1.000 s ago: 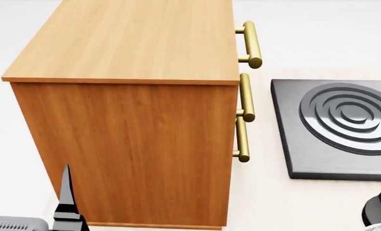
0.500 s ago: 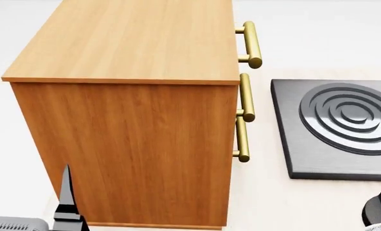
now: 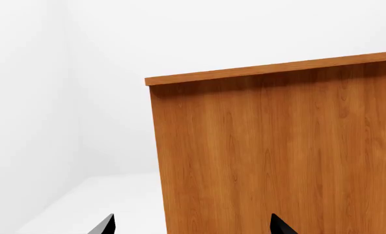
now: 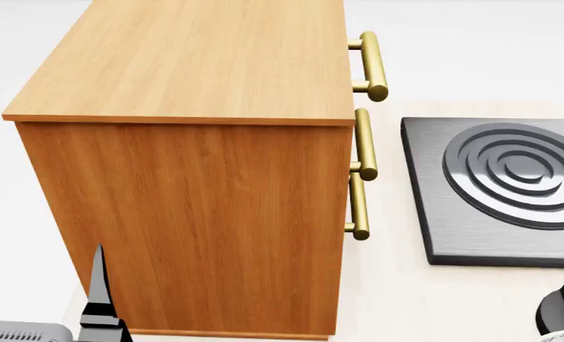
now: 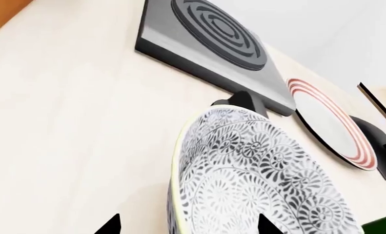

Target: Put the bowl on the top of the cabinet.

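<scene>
Bowl [image 5: 258, 180] sits just beyond right gripper [image 5: 187, 225], fingertips apart.

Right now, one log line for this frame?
task: bowl to cabinet top | bowl: by right gripper, grasp unclear | cabinet top: bare | left gripper: open, beside cabinet

Left claw [image 4: 39, 274] and right claw [image 5: 186, 225] agape

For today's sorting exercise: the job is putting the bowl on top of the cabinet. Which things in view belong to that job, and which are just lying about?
Belong to the job:
bowl
cabinet
right gripper, by the bowl

Just lying about:
grey ringed burner plate
red-ringed plate
</scene>
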### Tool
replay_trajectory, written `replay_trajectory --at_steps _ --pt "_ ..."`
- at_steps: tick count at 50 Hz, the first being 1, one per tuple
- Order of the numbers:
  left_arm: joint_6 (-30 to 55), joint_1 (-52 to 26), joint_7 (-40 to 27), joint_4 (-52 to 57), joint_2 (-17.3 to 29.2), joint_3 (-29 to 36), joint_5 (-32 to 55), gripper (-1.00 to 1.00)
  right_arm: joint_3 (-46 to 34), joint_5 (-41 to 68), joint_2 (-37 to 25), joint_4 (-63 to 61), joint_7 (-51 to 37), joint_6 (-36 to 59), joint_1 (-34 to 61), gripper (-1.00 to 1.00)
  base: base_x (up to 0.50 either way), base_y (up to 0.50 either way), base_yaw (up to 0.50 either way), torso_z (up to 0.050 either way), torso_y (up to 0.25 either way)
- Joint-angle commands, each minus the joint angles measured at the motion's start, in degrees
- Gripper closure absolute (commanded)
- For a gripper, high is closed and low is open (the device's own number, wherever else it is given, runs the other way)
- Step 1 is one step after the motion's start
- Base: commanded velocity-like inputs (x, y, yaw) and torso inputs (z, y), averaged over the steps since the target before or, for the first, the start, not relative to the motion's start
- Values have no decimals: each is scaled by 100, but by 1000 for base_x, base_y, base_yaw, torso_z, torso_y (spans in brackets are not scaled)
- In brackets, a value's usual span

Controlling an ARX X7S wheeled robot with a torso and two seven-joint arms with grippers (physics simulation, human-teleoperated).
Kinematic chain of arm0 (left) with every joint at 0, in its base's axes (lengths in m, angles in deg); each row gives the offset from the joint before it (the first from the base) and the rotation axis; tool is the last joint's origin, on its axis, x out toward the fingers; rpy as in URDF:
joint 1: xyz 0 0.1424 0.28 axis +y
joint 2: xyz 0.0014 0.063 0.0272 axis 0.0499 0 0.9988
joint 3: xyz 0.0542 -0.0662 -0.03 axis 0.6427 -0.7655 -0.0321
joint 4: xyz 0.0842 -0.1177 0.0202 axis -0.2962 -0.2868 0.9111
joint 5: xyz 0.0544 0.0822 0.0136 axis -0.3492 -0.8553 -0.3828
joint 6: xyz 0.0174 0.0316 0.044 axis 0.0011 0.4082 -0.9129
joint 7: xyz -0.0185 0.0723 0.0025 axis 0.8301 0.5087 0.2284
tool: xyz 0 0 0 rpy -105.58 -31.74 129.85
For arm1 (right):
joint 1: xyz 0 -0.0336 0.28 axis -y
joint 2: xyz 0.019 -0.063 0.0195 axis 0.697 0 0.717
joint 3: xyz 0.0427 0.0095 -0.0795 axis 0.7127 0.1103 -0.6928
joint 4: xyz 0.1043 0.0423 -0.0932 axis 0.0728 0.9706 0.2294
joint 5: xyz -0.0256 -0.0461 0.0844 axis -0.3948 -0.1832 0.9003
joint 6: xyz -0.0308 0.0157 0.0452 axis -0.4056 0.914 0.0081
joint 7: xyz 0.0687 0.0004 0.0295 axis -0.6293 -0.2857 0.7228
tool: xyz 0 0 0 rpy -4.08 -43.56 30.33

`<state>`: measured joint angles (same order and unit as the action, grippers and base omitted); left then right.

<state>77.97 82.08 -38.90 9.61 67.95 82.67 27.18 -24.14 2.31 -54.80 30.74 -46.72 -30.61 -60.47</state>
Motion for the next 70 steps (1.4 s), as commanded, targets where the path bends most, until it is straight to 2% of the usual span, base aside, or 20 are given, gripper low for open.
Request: replay_trajectory --at_steps 1,51,52,63,70 --pt "-6 -13 -18 -11 11 20 15 -100 -91 -65 53 144 44 -40 64 -100 0 0 0 0 0" --pt "-37 -20 -106 1 80 73 77 -100 0 -68 93 344 62 -204 69 -100 0 0 0 0 0" --pt "-18 -23 -112 12 81 75 78 -100 -3 -118 99 332 15 -220 58 100 0 0 0 0 0" --pt "-35 -31 -130 -9 91 85 90 -100 11 -110 37 164 -11 -193 40 100 0 0 0 0 0" --pt "-70 -26 -136 -52 96 95 96 -100 277 298 -139 -524 -187 270 280 100 0 0 0 0 0"
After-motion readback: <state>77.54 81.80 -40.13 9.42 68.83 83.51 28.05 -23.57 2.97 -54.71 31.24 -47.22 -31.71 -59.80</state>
